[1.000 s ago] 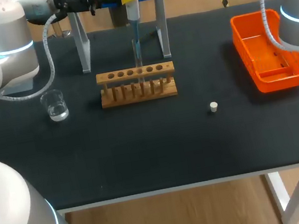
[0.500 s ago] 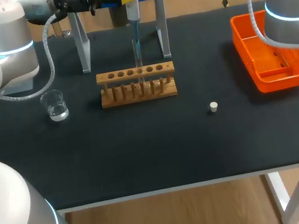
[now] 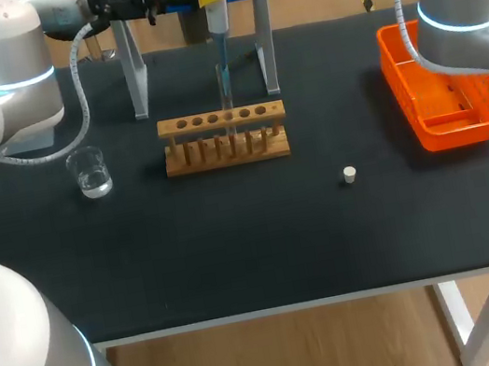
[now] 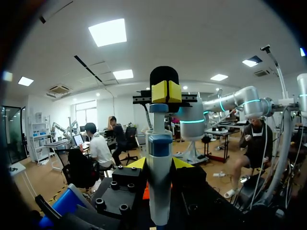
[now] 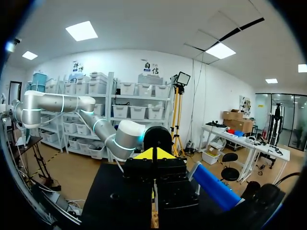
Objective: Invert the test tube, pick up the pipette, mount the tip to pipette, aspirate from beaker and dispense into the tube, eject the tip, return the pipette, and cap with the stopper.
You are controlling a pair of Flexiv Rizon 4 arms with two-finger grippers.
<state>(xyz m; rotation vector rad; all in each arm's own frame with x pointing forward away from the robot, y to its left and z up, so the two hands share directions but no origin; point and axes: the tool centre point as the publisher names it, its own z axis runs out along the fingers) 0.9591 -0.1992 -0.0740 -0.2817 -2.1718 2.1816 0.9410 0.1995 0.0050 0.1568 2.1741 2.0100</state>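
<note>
Your left jaws clamp the pipette (image 3: 216,8), its tip (image 3: 224,82) below them at the racked test tube (image 3: 232,140), apparently dispensing, while right jaws sit closed, empty; next, lift clear and eject.

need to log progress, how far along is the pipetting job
Done, it seems: the pipette is picked up, shut in the left gripper, with a tip mounted. In hand: the tip hangs over the wooden rack, so likely dispensing; the tube is hard to make out. Left: ejecting the tip, returning the pipette, and capping, since the stopper lies loose on the table.
</note>
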